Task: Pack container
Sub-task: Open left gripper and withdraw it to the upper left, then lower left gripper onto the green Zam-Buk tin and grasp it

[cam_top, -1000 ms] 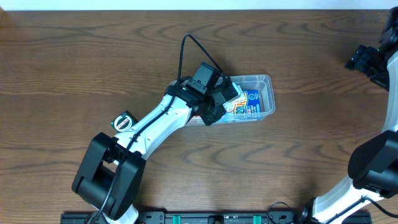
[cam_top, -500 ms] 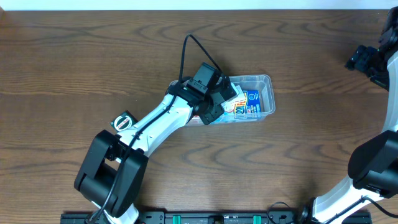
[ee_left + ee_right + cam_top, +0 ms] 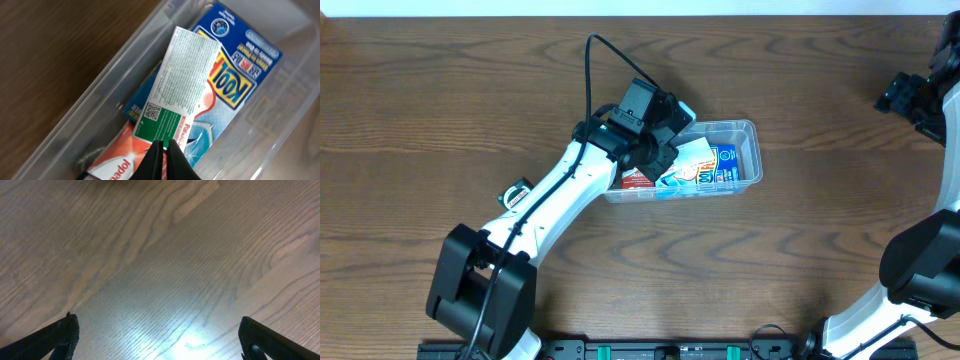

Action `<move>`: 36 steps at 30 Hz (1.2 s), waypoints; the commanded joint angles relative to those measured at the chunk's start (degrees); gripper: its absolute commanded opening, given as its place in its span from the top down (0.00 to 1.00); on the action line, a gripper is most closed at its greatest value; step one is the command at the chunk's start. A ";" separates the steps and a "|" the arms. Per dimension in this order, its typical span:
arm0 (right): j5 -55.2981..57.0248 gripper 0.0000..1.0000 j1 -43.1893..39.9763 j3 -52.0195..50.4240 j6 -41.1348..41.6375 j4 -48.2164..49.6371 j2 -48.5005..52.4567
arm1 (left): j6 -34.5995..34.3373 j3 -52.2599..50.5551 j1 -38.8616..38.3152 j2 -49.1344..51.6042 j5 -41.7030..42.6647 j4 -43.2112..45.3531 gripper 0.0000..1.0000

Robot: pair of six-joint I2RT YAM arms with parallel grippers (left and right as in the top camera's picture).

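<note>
The left gripper (image 3: 163,152) had slid back toward the left end of the container (image 3: 751,150), jaws pinched together on nothing, above a white-and-green box (image 3: 182,85). The container sat mid-table. The right gripper (image 3: 157,332) gaped wide, well away.

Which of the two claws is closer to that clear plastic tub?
Left. The left gripper hangs shut just over the boxes inside the container; the right gripper sits open far off by the table's right edge, over bare wood.
</note>
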 commanded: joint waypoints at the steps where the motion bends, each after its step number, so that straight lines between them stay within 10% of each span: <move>1: 0.81 0.01 -0.17 0.50 -0.44 -0.07 -0.07 | -11.50 3.19 1.92 -2.21 -4.79 -0.92 0.94; 18: 0.81 0.01 -0.17 0.50 -0.44 -0.04 -0.07 | -29.79 3.63 31.91 -18.45 -12.68 -5.49 0.94; 19: 0.81 0.01 -0.17 0.50 -0.44 -0.04 -0.07 | -29.79 3.63 33.92 -18.45 -12.68 -6.08 0.83; 20: 0.81 0.01 -0.17 0.50 -0.44 -0.04 -0.07 | -29.79 3.63 35.78 -18.40 -12.68 -6.95 0.47; 21: 0.81 0.01 -0.17 0.50 -0.44 -0.04 -0.07 | -29.79 3.63 37.31 -18.32 -12.68 -7.72 0.41; 28: 0.79 0.01 -0.17 0.50 -0.44 -0.07 -0.07 | -29.79 2.86 44.57 -18.03 -12.66 -9.66 0.41; 32: 0.81 0.01 -0.17 0.50 -0.44 -0.07 -0.07 | -29.77 2.54 46.10 -18.03 -12.66 -10.27 0.07; 36: 0.81 0.01 -0.17 0.50 -0.44 -0.07 -0.07 | -29.77 2.54 46.16 -18.01 -12.68 -11.39 0.02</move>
